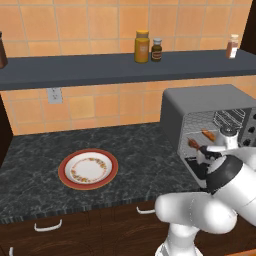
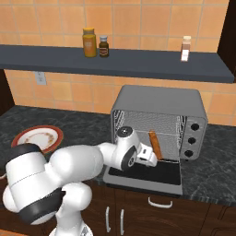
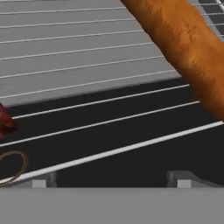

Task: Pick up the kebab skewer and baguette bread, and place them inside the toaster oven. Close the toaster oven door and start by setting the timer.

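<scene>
The toaster oven (image 2: pixel 161 103) stands on the counter with the toaster oven door (image 2: pixel 159 174) dropped flat in front of it. The baguette bread (image 2: pixel 155 144) lies slanted on the wire rack inside, and in the hand view the baguette bread (image 3: pixel 188 48) crosses the upper right. At the left edge of that view, the dark red end of the kebab skewer (image 3: pixel 5 122) rests on the rack. My gripper (image 3: pixel 111 181) is inside the oven mouth, open, with nothing between its fingertips (image 3: pixel 181 179). In the right base view the gripper (image 2: pixel 148 156) sits just left of the baguette.
A red-rimmed plate (image 1: pixel 88 169) lies bare on the dark counter, left of the oven (image 1: pixel 205 107). Three knobs (image 2: pixel 191 140) run down the oven's right panel. A shelf (image 2: pixel 115 62) above carries jars. My own arm crowds the space before the open door.
</scene>
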Robot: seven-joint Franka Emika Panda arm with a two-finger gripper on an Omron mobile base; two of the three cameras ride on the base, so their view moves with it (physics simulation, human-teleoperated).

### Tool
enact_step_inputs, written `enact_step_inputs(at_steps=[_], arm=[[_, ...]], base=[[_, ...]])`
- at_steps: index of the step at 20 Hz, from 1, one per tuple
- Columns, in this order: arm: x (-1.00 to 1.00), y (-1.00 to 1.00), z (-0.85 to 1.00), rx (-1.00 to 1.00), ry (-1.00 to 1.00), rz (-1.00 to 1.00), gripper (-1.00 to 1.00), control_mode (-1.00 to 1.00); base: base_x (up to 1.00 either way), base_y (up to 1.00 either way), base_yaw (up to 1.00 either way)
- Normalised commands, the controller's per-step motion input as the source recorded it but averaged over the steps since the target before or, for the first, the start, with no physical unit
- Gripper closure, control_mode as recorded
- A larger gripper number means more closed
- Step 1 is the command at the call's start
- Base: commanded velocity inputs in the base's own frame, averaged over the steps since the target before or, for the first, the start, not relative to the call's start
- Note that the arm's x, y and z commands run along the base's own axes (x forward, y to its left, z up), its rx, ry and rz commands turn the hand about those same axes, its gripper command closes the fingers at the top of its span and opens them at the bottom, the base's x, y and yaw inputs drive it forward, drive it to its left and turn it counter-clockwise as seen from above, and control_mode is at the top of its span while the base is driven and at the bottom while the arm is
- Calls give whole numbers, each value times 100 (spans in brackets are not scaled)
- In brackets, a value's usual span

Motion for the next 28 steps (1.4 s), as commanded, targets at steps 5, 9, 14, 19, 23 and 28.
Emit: enact_step_inputs(at_steps=[5,9,14,19,23,28], arm=[[28,-4,-19,0,-1,0,-100,-100],[36,0,-1,0,-3,-8,-100,-100],[24,0,-1,0,-1,-23,-100,-100],[12,0,-3,3,-1,-24,-100,-100],[22,0,0,3,-4,-16,-100,-100],[19,-2,0,1,-5,-5,-100,-100]], base=[[0,0,0],[0,0,0],[0,0,0],[0,0,0],[0,0,0],[0,0,0]])
